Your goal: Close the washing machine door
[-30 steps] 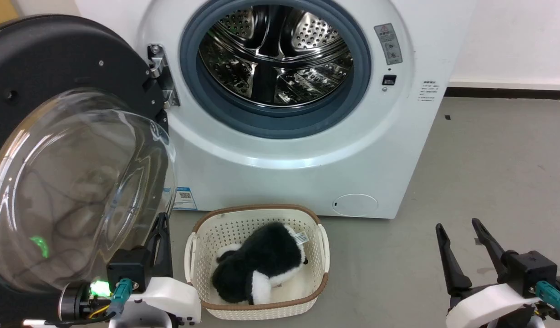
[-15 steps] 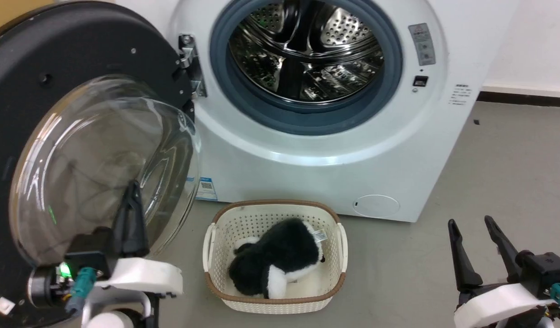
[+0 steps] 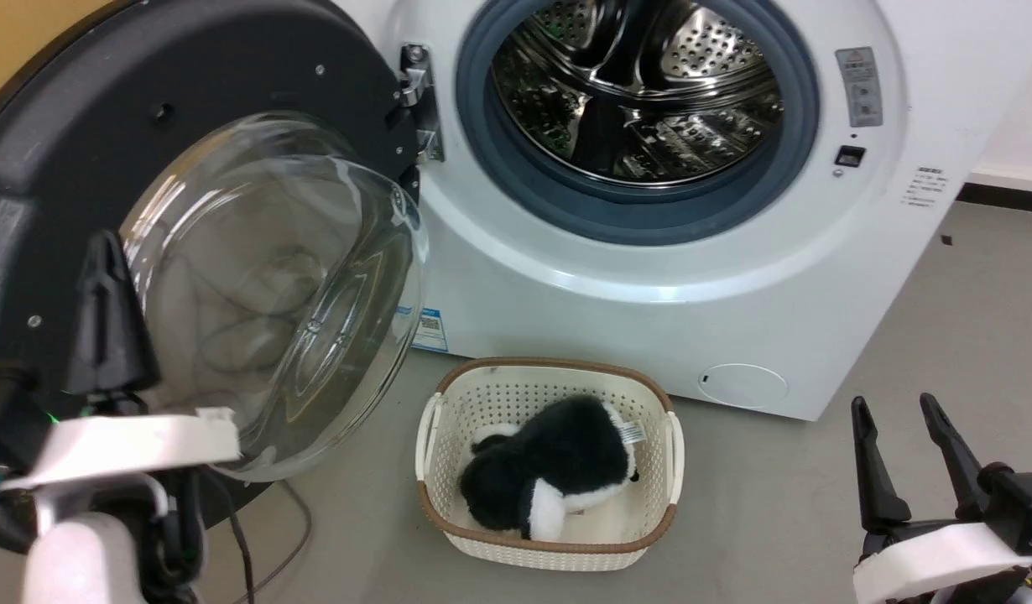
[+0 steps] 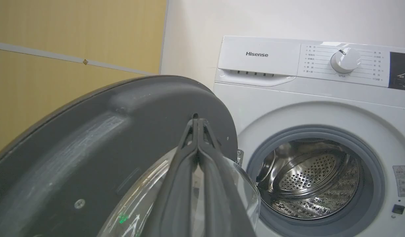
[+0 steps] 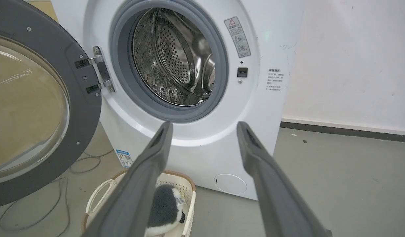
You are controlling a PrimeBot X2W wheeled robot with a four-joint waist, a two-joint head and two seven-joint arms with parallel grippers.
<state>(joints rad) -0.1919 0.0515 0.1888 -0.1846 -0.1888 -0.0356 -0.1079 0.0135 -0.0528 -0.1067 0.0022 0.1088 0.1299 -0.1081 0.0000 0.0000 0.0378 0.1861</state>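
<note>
Washing machine door (image 3: 231, 75) stands swung wide open at your left, hung on its hinge (image 3: 419, 117) beside the drum opening (image 3: 642, 101). Your left gripper (image 3: 106, 252), fingers pressed together, sits before the door's black rim, far from the hinge; you cannot tell whether it touches. Your right gripper (image 3: 893, 403) is spread wide, well apart.

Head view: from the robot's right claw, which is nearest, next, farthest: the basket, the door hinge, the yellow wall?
From the right claw:
1. basket, on the floor to its left.
2. door hinge, higher, left of the drum.
3. yellow wall, far left behind the door.
</note>
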